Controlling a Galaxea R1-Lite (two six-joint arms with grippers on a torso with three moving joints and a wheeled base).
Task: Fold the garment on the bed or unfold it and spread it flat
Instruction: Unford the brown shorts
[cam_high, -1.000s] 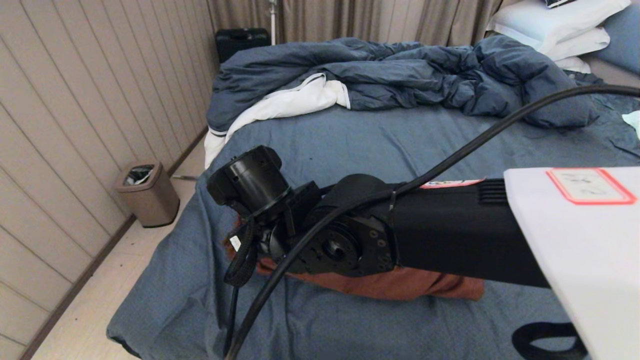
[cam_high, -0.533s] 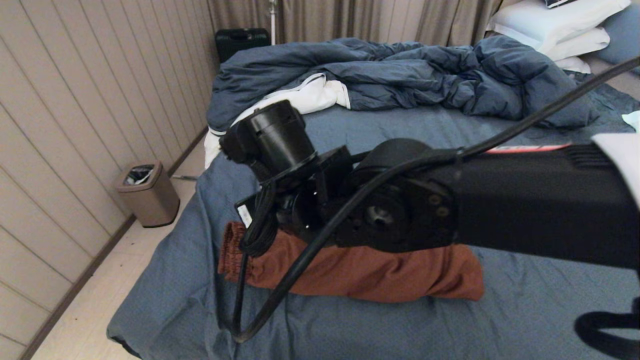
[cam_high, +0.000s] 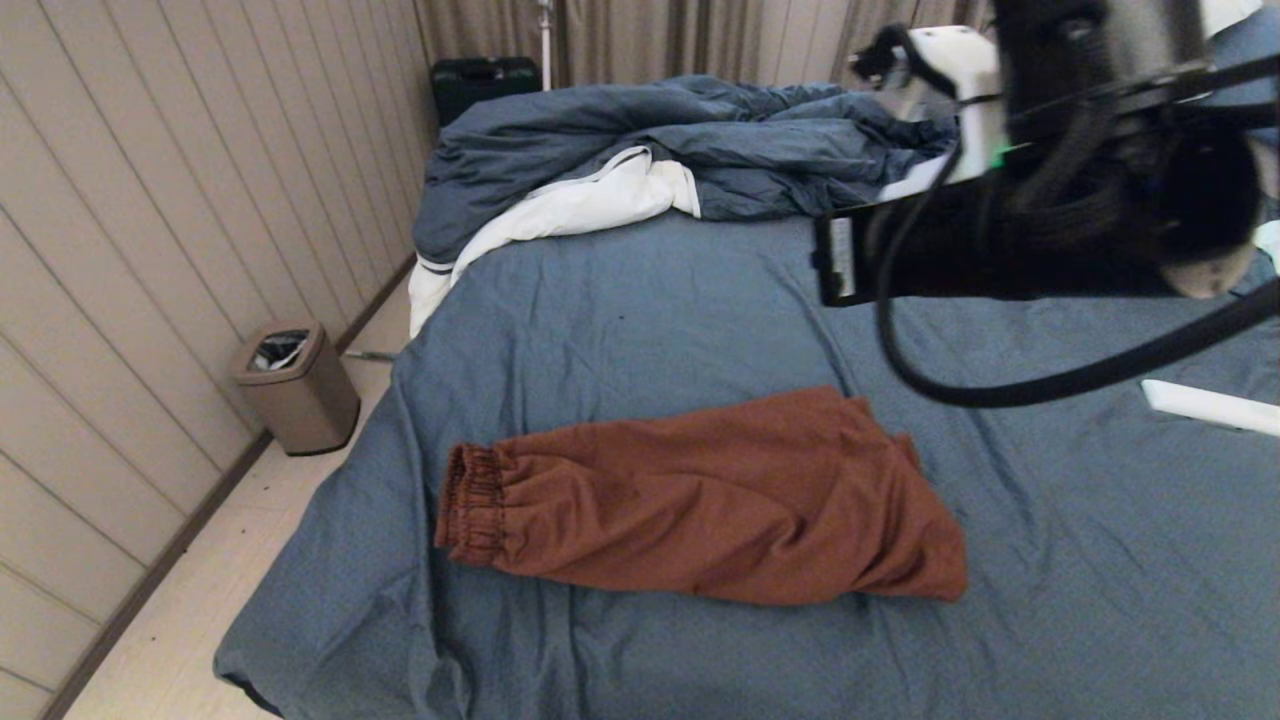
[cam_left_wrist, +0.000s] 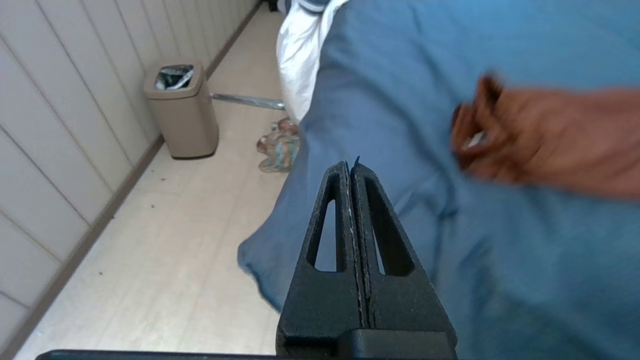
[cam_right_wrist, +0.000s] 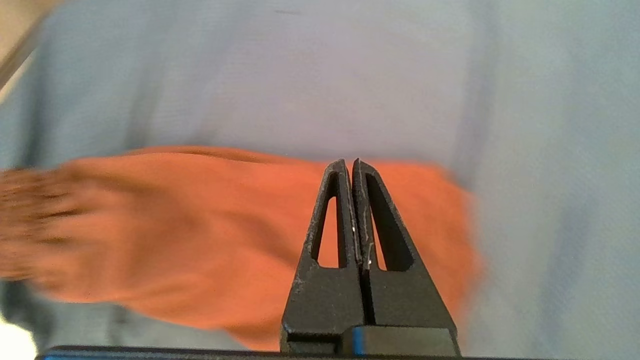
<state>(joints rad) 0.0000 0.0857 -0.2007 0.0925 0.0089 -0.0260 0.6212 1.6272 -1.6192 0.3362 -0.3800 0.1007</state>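
The garment (cam_high: 700, 500), rust-brown shorts, lies folded into a long band on the slate-blue bed (cam_high: 650, 300), with its gathered waistband (cam_high: 475, 505) towards the bed's left edge. No drawstring or graphic shows in the head view. My right gripper (cam_right_wrist: 348, 165) is shut and empty, held in the air above the garment (cam_right_wrist: 200, 225). My left gripper (cam_left_wrist: 350, 167) is also shut and empty, over the bed's left edge, apart from the waistband end of the garment (cam_left_wrist: 550, 140). A black arm (cam_high: 1050, 200) hangs high at the upper right of the head view.
A rumpled dark blue duvet (cam_high: 700, 140) with white lining lies across the far part of the bed. A tan bin (cam_high: 295, 385) stands on the floor by the left wall, and slippers (cam_left_wrist: 277, 147) lie near the bed. A white object (cam_high: 1210, 405) rests at the right.
The black arm that covered the garment has lifted and swung to the upper right, uncovering the shorts. The shorts have stayed in place.
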